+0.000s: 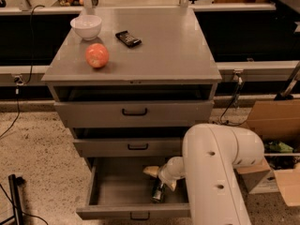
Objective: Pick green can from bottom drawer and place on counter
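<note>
White robot arm (218,172) low at right front, grey counter (173,46) with white bowl (86,27), reddish fruit (97,56), dark packet (128,38), bottom drawer (117,186) pulled out, gripper (160,178) inside it, just above the green can (158,193) on drawer floor, claw open.

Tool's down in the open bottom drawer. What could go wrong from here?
The green can seems to lie on its side beside the tool in the bottom drawer, so it may roll away from a grasp. The middle drawer front sits just above; lifting could clip it. On the counter, the round fruit might be knocked rolling.
</note>
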Robot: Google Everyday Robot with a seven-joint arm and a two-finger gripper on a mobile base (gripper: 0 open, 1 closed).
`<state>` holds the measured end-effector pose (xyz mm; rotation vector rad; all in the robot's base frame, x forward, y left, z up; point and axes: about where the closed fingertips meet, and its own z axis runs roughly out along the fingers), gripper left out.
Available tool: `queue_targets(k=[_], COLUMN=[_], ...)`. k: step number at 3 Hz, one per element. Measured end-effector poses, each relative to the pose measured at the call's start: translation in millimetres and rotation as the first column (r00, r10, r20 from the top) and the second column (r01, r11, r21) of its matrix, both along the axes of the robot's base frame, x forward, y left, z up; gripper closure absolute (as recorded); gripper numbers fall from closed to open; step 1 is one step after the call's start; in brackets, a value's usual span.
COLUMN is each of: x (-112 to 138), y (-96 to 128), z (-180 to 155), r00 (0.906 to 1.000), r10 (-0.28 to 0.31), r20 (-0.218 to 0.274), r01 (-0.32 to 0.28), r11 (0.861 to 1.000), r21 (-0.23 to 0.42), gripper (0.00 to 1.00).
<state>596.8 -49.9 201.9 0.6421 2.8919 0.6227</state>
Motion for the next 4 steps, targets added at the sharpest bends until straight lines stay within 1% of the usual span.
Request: queue_targets(k=[1, 2, 3, 4], x=[10.7, 17.9, 16.5, 16.5], y=[9.9, 14.6, 14.3, 14.2], z=[-32.6, -60.3, -87.1, -85.8], r00=[0.9998, 0.9996, 0.9989, 0.9989], r10=[-0.012, -0.027, -0.031, -0.031], r20=[0.018, -0.004, -0.036, -0.036], r01=[0.013, 0.027, 0.029, 0.029], r11=[1.000, 0.999, 0.998, 0.998], r21=[-0.006, -0.029, -0.051, -0.051], gripper=[0.00, 0.16, 0.41, 0.63])
